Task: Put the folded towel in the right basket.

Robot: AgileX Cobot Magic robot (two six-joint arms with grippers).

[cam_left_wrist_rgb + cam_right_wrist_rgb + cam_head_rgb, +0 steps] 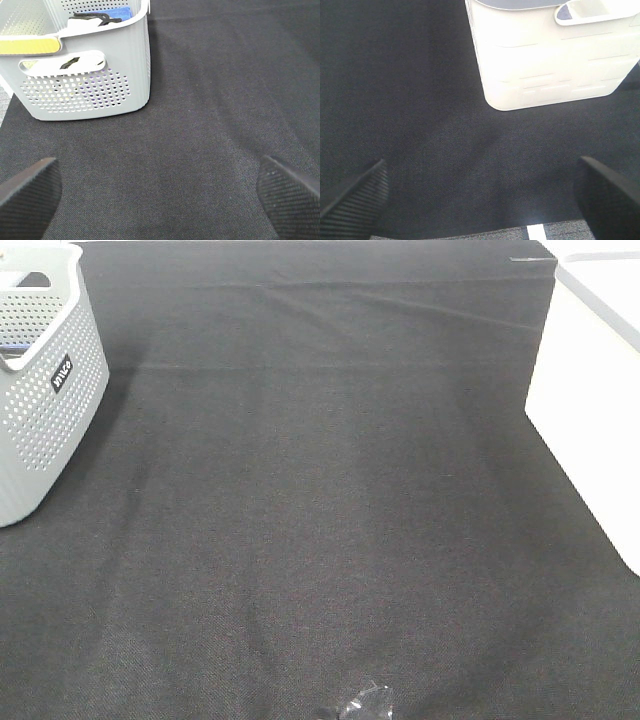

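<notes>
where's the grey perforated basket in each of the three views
Exterior high: the grey basket stands at the left edge, cut off by the frame.
Left wrist: it fills the upper left corner, with something blue and black inside, beyond the open left claw.
Right wrist: not in it; only the white basket shows.
Shared landmark: the black cloth covering the table.
</notes>
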